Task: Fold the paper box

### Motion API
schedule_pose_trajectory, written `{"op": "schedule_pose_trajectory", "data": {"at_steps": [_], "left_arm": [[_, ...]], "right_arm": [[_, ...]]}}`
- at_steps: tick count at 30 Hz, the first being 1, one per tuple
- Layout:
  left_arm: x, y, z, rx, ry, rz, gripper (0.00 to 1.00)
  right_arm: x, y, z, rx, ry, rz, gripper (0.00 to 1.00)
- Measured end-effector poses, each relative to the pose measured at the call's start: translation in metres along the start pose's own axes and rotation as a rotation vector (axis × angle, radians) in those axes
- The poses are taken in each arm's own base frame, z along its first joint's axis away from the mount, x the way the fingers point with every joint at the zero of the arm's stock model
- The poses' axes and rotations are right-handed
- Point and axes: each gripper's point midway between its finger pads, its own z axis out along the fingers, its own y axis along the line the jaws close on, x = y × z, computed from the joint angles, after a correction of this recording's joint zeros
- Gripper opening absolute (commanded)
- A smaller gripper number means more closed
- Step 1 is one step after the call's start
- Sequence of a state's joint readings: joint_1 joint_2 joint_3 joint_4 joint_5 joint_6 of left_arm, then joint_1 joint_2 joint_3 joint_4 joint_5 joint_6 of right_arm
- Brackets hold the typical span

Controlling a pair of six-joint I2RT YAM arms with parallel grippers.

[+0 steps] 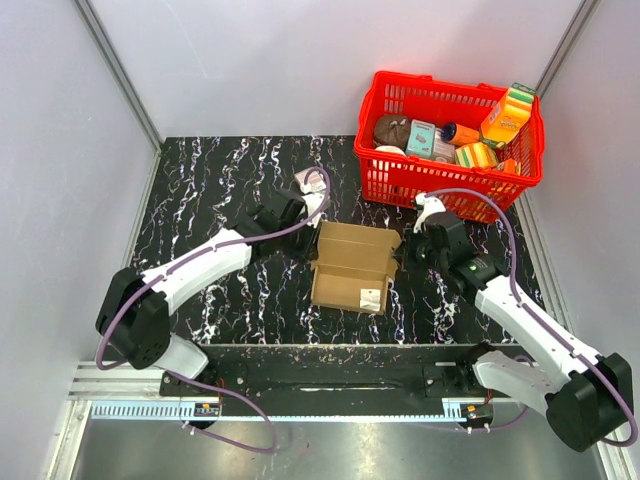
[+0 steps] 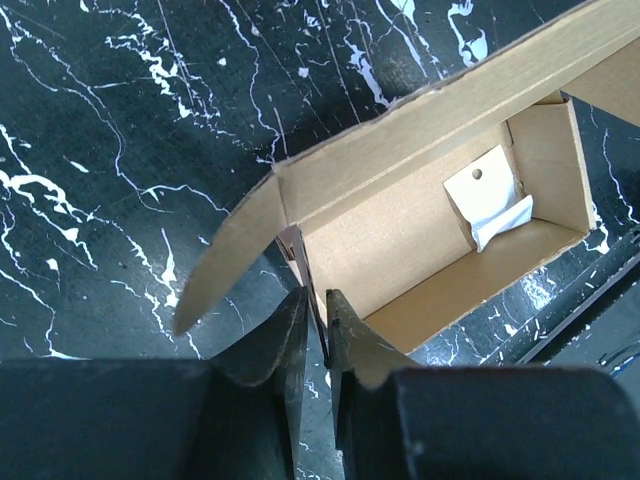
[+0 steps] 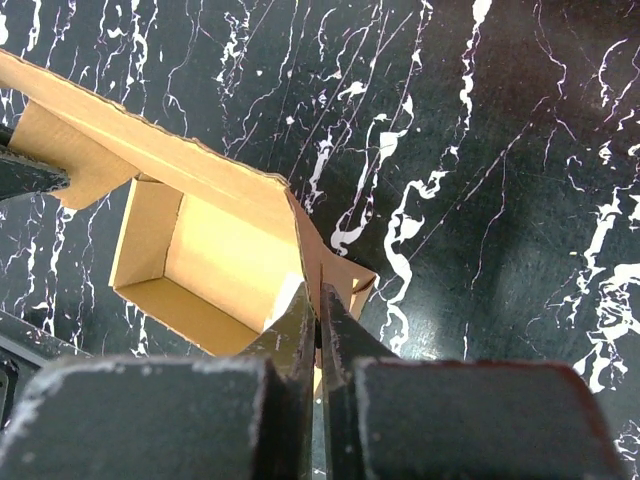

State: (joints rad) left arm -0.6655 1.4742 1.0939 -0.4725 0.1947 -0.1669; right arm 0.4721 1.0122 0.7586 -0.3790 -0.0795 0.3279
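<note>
Box in top view: the paper box lay near the middle of the black marbled table, in front of the red basket and apart from it, with a white label at its near right corner.
Arms in top view: the left end effector met the far left corner of the box and the right end effector met its far right corner. How wide either one stood could not be read from above.
Left wrist view, grip: the left end effector was almost closed. A thin cardboard edge of the paper box ran between its fingers, so it looked pinched on the end wall beside the side flap.
Left wrist view, interior: the tray was open, its long lid panel was raised along one side, and a white slip lay inside towards the far end.
Right wrist view, grip: the right end effector was nipped narrow on a corner flap of the paper box, the cardboard disappearing between its fingers.
Handling: the plain brown cardboard was judged light, stiff across its panels and ready to hinge at the creases. It would probably slide on the smooth table if pushed from one side only, and dent if squeezed mid-panel.
Where to hold: flap edges close to a crease seemed best, one on each side, so that each fold had a counter-hold.
</note>
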Motion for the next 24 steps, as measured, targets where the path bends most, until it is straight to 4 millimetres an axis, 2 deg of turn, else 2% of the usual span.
{"op": "schedule_pose_trajectory", "data": {"at_steps": [13, 24], "left_arm": [[0.019, -0.008, -0.007, -0.016, -0.063, -0.064, 0.13], [0.029, -0.015, -0.012, -0.053, -0.127, -0.13, 0.14]], "right_arm": [[0.011, -0.002, 0.005, 0.075, -0.072, 0.015, 0.0], [0.016, 0.01, 0.003, 0.113, -0.142, -0.009, 0.0]]}}
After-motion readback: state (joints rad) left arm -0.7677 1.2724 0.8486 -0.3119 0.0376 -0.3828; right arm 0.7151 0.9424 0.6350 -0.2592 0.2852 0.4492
